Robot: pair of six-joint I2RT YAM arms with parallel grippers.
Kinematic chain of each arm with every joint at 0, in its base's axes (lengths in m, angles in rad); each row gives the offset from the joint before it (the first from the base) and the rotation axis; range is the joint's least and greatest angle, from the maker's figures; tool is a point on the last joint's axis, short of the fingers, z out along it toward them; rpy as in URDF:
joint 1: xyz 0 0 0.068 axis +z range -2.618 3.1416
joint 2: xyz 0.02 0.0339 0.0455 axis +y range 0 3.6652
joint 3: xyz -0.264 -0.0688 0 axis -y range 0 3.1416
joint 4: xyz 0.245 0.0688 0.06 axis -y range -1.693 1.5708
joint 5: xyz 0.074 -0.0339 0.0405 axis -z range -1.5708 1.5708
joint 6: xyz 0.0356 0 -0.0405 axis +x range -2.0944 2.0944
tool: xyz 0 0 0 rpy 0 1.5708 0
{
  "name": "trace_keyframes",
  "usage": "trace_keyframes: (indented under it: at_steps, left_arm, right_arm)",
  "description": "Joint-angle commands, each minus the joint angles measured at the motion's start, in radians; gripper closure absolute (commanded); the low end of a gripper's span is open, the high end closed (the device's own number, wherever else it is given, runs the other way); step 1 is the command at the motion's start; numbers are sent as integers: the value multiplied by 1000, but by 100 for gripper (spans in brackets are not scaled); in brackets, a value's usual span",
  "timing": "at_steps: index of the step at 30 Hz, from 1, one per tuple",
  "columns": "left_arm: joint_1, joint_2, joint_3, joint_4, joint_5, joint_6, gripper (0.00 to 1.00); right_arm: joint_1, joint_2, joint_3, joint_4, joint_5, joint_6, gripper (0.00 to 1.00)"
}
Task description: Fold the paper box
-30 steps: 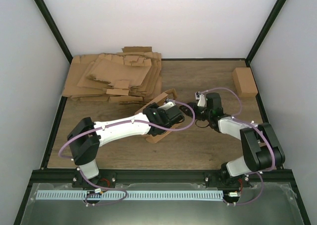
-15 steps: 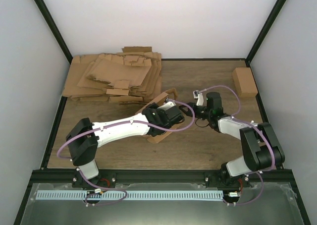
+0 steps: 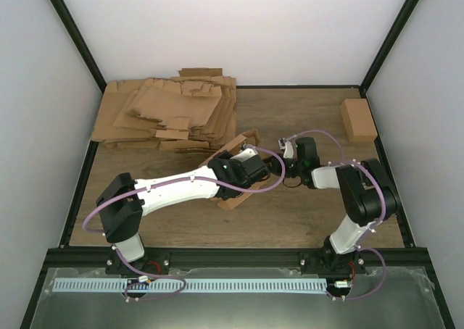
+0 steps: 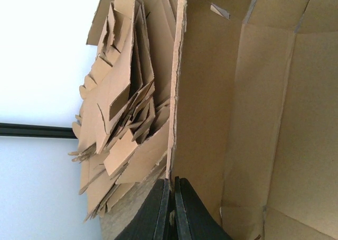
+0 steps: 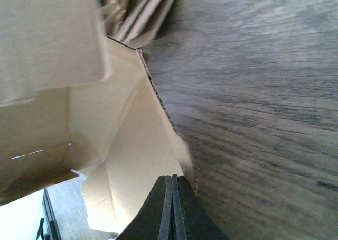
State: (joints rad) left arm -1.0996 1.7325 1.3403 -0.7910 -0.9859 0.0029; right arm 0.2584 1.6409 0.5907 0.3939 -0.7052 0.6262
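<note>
Robot lab test cell: plain white walls [image 3: 239, 32] in a black frame [image 3: 72, 32] close off a wood table [image 3: 290, 213] on three sides. The left arm [image 3: 181, 184] and right arm [image 3: 362, 198] are bolted to a black rail [image 3: 232, 256] at the near edge, with purple cables [image 3: 88, 222] looped off them. A heap of flat cardboard sheets [image 3: 167, 111] lies back left.
</note>
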Motion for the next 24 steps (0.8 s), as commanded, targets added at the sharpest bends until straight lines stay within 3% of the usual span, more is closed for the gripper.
trace_keyframes:
  at_steps: [1, 10, 24]
  left_arm:
    - [-7, -42, 4, -8, -23, -14, 96]
    - [-14, -77, -24, 34, 18, 23, 96]
    - [-89, 36, -10, 4, -38, -30, 96]
  right_arm:
    - [-4, 74, 60, 9, 44, 35, 99]
    - [-12, 108, 76, 31, 35, 53, 99]
    - [-13, 28, -39, 61, 41, 0, 99]
